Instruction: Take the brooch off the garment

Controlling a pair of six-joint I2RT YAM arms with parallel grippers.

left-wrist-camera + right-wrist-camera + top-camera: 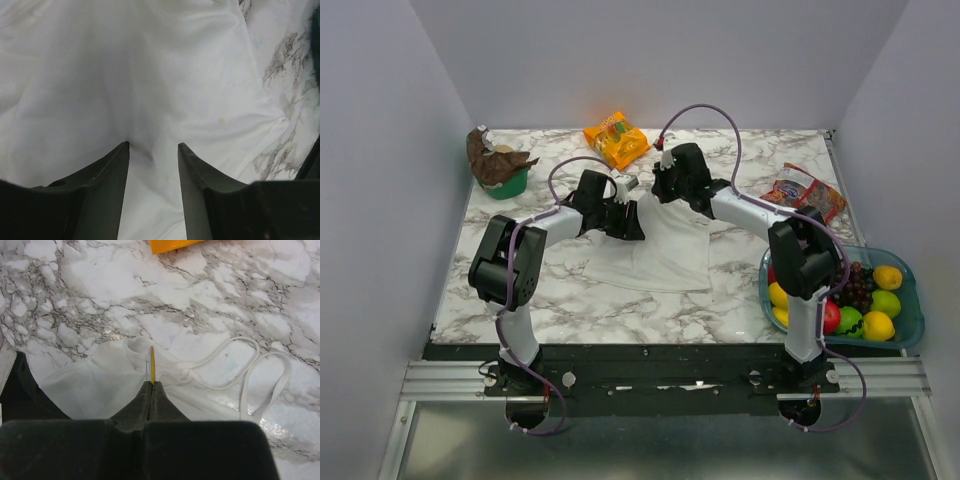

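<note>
Basically, right jaws are clamped on the brooch (152, 364), left jaws apart pinning the garment (150, 75), so next probably needs a steady pull free.

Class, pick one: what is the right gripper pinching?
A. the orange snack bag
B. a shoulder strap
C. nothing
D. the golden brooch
D: the right wrist view shows the right gripper shut on the brooch, seen edge-on against the white garment.

The left arm (545, 226) and right arm (742, 208) have white shells between black joint housings; a purple cable (705, 107) loops along each. Their fingers (100, 200) are dark tapered wedges, seemingly matte plastic.
</note>
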